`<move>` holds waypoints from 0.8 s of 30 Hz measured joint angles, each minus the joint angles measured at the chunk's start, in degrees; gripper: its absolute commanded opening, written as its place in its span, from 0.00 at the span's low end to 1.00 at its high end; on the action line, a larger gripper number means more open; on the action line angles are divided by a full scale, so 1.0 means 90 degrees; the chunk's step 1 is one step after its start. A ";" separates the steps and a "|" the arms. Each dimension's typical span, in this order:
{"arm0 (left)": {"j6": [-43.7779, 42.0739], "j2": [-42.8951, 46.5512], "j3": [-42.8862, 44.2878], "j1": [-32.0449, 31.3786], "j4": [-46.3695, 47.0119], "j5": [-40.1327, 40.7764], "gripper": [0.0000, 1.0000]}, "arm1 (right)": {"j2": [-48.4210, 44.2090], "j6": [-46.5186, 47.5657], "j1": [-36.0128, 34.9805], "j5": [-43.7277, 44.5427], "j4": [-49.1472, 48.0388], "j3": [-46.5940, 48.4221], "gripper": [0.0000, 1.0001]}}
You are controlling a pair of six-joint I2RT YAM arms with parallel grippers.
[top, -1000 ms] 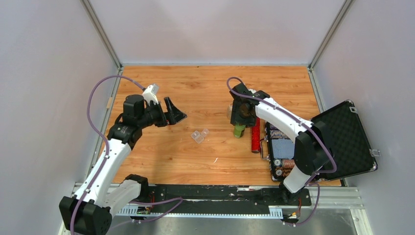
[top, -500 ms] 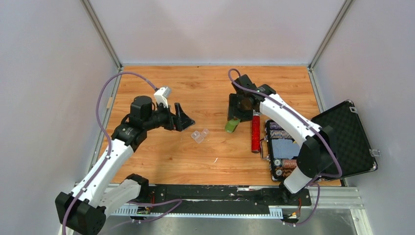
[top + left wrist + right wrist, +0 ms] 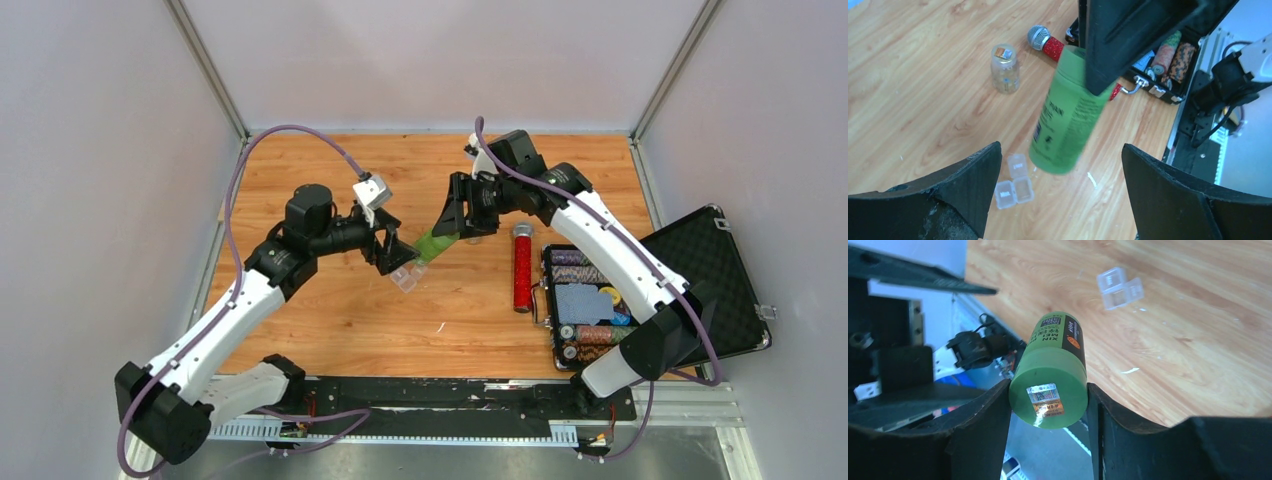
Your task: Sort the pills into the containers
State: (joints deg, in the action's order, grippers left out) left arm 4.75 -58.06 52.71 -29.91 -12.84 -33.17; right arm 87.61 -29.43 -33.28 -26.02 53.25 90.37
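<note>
My right gripper (image 3: 1048,390) is shut on the cap end of a small green bottle (image 3: 435,243), holding it tilted in the air with its other end pointing down to the left. My left gripper (image 3: 1062,150) is open, one finger on each side of the bottle's (image 3: 1068,125) lower end and not touching it. The containers (image 3: 405,277), tiny clear plastic boxes joined together, lie on the wooden table just below and left of the bottle; the wrist views also show these containers (image 3: 1014,180) (image 3: 1120,287). No pills are in view.
A red microphone (image 3: 522,268) lies right of the bottle. An open black case (image 3: 705,280) with poker chips (image 3: 585,335) stands at the right edge. A small clear jar (image 3: 1004,67) stands beyond the bottle. Grey walls close in the table.
The right arm lifted the green bottle off the table, tipped it and carried it left. The left arm swung right, bringing its open gripper over the containers and around the bottle's end.
</note>
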 measured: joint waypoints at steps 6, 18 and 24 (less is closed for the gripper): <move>-0.0935 -0.0845 0.0384 0.0002 -0.0175 -0.0916 0.87 | -0.0019 0.0005 -0.0002 -0.0923 -0.0216 -0.0005 0.22; -0.1134 -0.1324 0.0563 -0.0002 -0.0532 -0.2261 0.36 | -0.0308 0.0219 0.0007 -0.1622 -0.0576 -0.0165 0.21; -0.1139 -0.1336 0.0566 -0.0002 -0.0695 -0.2307 0.00 | -0.0350 0.0469 0.0010 -0.1846 -0.0874 -0.0415 0.00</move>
State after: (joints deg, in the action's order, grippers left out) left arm -5.50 -70.08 57.80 -29.93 -19.09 -53.93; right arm 84.47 -25.21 -33.19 -42.63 45.39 86.63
